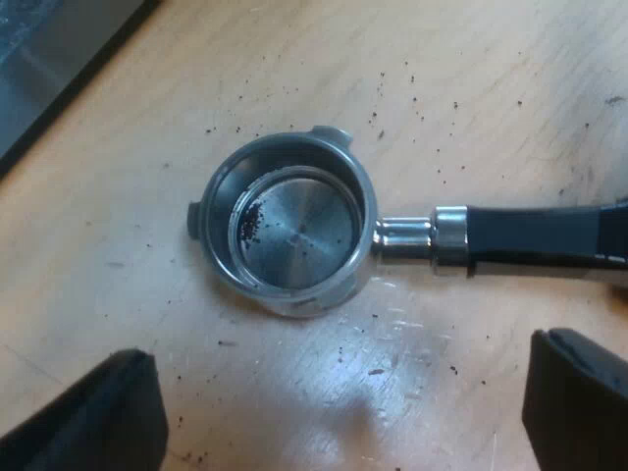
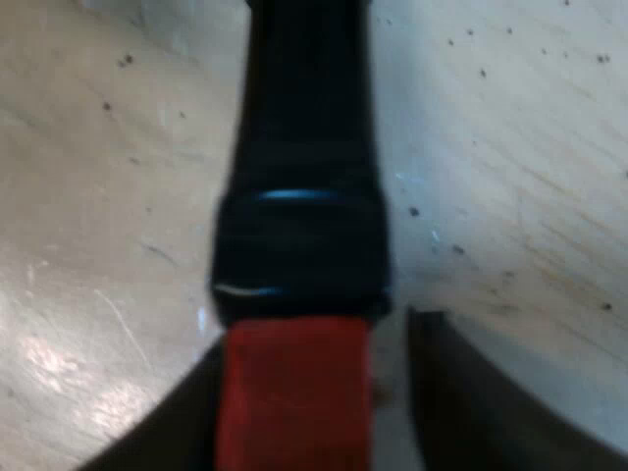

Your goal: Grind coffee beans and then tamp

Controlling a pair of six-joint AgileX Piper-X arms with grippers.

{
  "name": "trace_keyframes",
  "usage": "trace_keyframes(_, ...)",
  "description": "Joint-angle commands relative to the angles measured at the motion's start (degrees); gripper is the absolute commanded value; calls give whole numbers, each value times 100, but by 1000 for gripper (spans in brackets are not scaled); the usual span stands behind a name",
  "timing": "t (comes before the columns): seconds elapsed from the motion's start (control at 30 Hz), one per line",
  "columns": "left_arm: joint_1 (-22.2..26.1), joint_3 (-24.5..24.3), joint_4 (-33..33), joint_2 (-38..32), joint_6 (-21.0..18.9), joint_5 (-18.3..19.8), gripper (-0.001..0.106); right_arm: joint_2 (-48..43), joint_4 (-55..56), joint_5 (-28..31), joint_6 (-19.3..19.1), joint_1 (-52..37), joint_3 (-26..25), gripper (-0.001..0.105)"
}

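Holder [image 1: 294, 226] ahead of wide, empty left jaws, red end [image 2: 292, 397] between parted right jaws

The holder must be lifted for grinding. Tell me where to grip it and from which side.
Grip the dark handle near its red end, from above. The metal holder lies flat on the table, handle slim and level, bowl too wide.

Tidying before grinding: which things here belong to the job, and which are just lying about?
Job: metal holder, nearly empty; open left claw over it; its dark handle with red end, flanked by the right claw.
Lying about: coffee grounds scattered on the wooden table.
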Motion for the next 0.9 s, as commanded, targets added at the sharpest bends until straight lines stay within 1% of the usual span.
trace_keyframes(0.03, -28, -59, -74, -7, -32, -14, 76, -25, 110, -233, 9, 2, -40, 58)
trace_keyframes(0.1, -28, -59, -85, -7, -36, -14, 76, -25, 124, -399, 9, 2, -50, 62)
trace_keyframes(0.17, -28, -59, -79, -7, -36, -14, 76, -25, 300, -620, 194, 2, -128, 68)
trace_keyframes(0.23, -28, -59, -79, -7, -36, -14, 76, -25, 488, -677, 266, 2, -195, 71)
trace_keyframes(0.4, -28, -59, -24, -30, -86, -14, 76, -25, 1151, -665, 265, 2, -474, 72)
trace_keyframes(0.47, -28, -59, 75, -152, -147, -133, 76, -25, 1697, -664, 225, 2, -792, 72)
trace_keyframes(0.5, -28, -59, 90, -192, -149, -148, 76, -25, 1761, -651, 227, 2, -837, 72)
trace_keyframes(0.6, -28, -59, 188, -434, -181, -286, 76, -127, 1897, -620, 19, 2, -1071, 71)
trace_keyframes(0.67, -28, -59, 277, -676, -280, -368, 76, -257, 1900, -450, -176, 2, -1193, 71)
trace_keyframes(0.7, -28, -59, 304, -719, -308, -376, 76, -300, 1900, -370, -204, 2, -1221, 71)
trace_keyframes(0.83, -28, -59, 406, -1077, -608, -396, 76, -641, 1876, -75, -538, 2, -1342, 71)
trace_keyframes(0.87, -28, -59, 405, -1183, -727, -396, 76, -761, 1847, 14, -567, 2, -1343, 71)
trace_keyframes(0.9, -28, -69, 405, -1211, -756, -396, 76, -821, 1820, 60, -581, 2, -1342, 71)
